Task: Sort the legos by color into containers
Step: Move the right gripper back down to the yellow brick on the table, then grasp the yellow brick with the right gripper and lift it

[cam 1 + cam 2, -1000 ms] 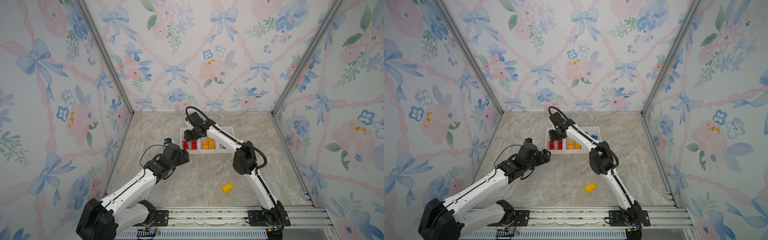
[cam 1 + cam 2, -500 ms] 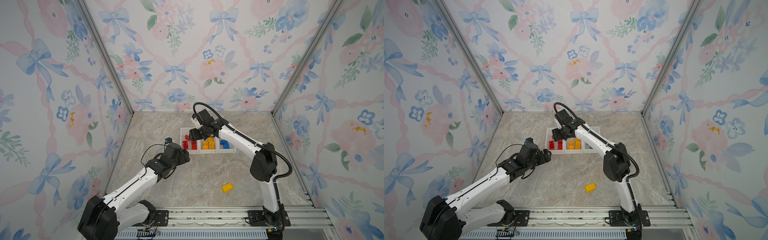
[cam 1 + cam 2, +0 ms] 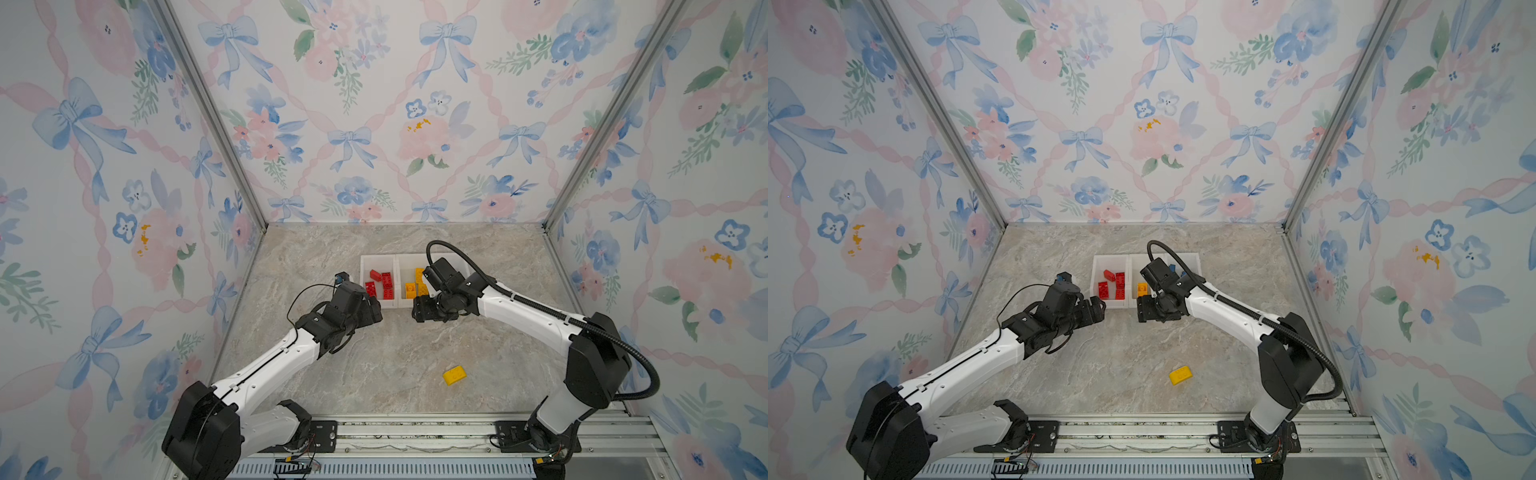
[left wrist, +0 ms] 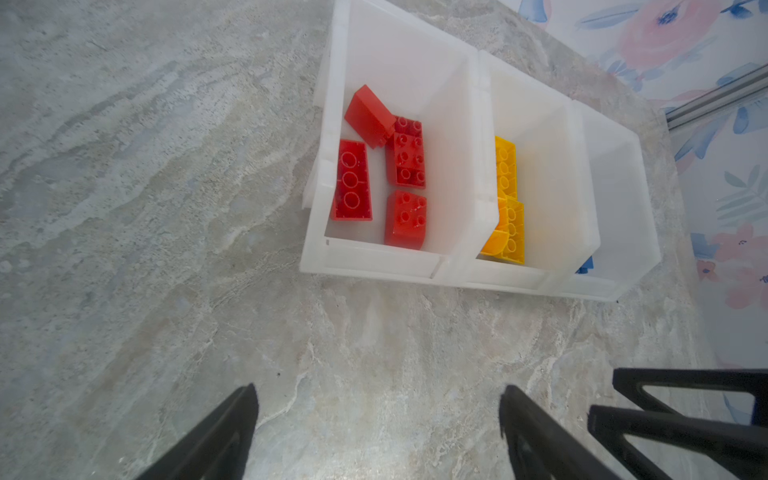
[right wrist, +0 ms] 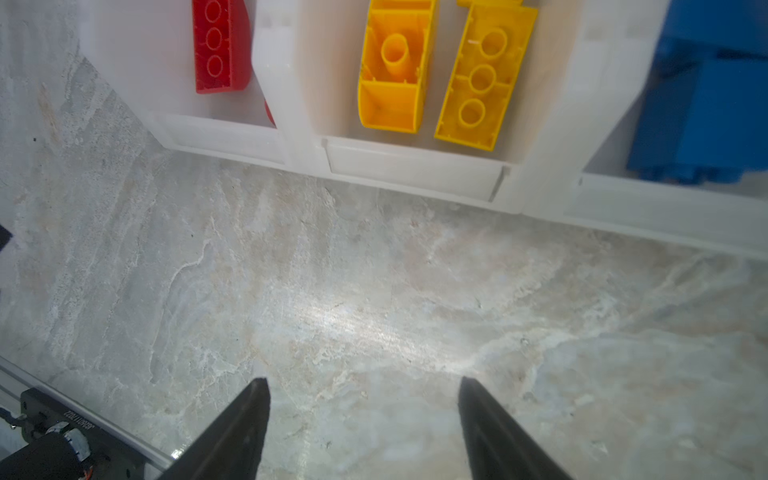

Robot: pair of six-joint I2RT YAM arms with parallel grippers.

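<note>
The row of three joined translucent-white plastic bins (image 4: 374, 257) holds red studded plastic bricks (image 4: 405, 158) in one end bin, yellow bricks (image 5: 482, 79) in the middle bin and blue bricks (image 5: 706, 104) in the other end bin. A loose yellow brick (image 3: 454, 375) lies on the grey marble table (image 3: 374, 374), well apart from the bins. The left gripper (image 4: 378, 390) and the right gripper (image 5: 363, 380) hover just in front of the bins, each with jaws wide apart and empty.

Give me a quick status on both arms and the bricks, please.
Left jaws open, empty. Right jaws open, empty. One yellow brick loose on table, clear of bins. Nothing in the way.
</note>
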